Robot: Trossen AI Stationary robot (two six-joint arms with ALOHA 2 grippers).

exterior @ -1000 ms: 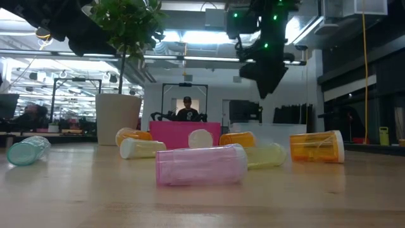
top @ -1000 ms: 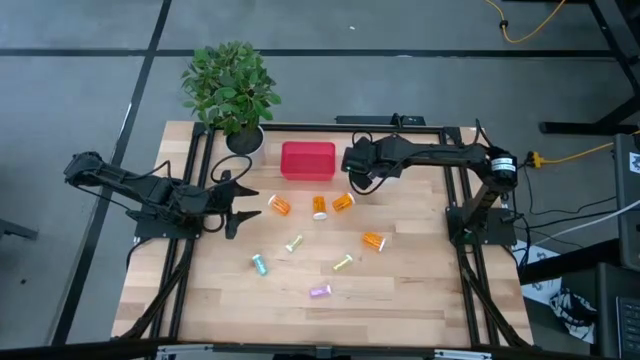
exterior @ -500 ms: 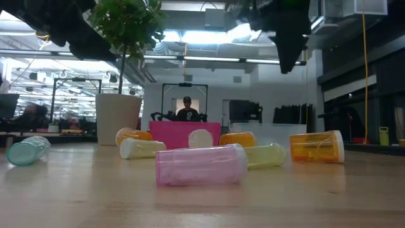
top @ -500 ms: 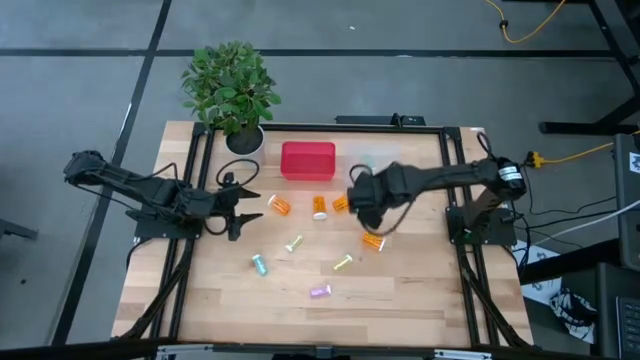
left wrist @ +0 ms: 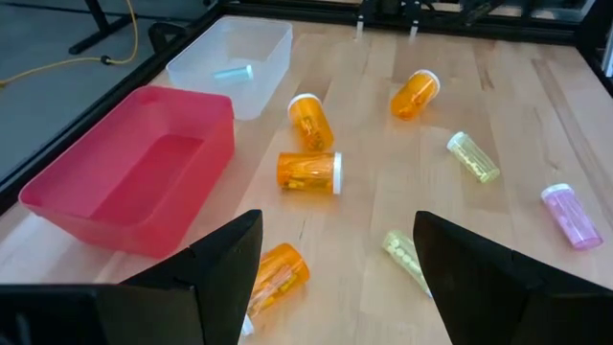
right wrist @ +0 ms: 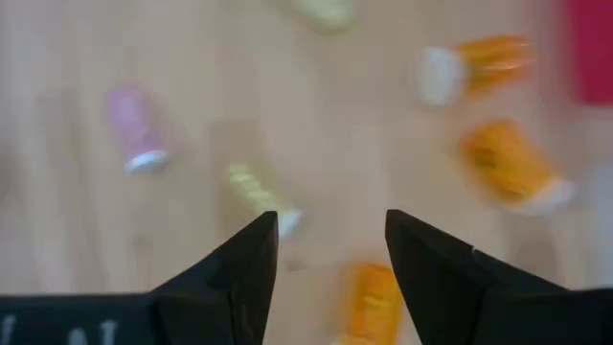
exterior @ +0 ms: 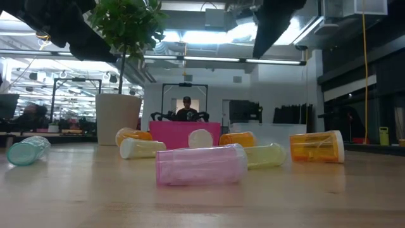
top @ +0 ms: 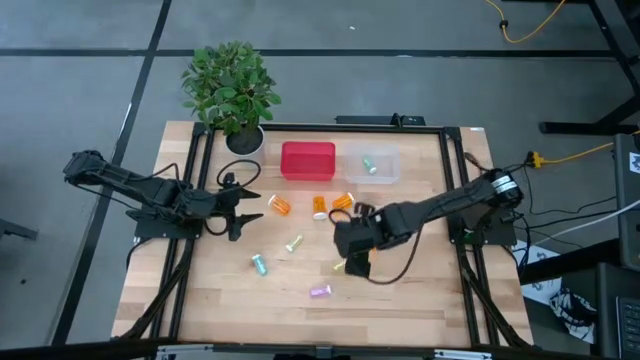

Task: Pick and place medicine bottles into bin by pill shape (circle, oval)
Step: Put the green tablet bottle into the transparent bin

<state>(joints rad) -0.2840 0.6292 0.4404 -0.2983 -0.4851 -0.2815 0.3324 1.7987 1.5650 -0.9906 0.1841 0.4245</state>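
Several small medicine bottles lie on their sides on the wooden table: three orange ones (top: pixel 281 205) (top: pixel 319 207) (top: pixel 343 202) in front of the bins, two pale yellow ones (top: pixel 294 243), a teal one (top: pixel 259 265) and a purple one (top: pixel 320 291). My right gripper (top: pixel 352 262) hangs open above the table's middle. In its wrist view a yellow bottle (right wrist: pixel 259 196) and an orange one (right wrist: pixel 374 297) lie below its fingers. My left gripper (top: pixel 245 205) is open and empty at the left, and in its wrist view (left wrist: pixel 335 259) it faces the bottles.
A red bin (top: pixel 307 161) and a clear bin (top: pixel 385 170) stand side by side at the far edge. The clear bin holds one teal bottle (top: pixel 368 165). A potted plant (top: pixel 232 90) stands at the far left corner. A person (exterior: pixel 186 109) shows in the room behind.
My right gripper has gone from above the clear bin toward the table's near edge and a little left, and now hangs over the bottles in the middle. The clear bin, hidden under it before, now shows with the teal bottle inside.
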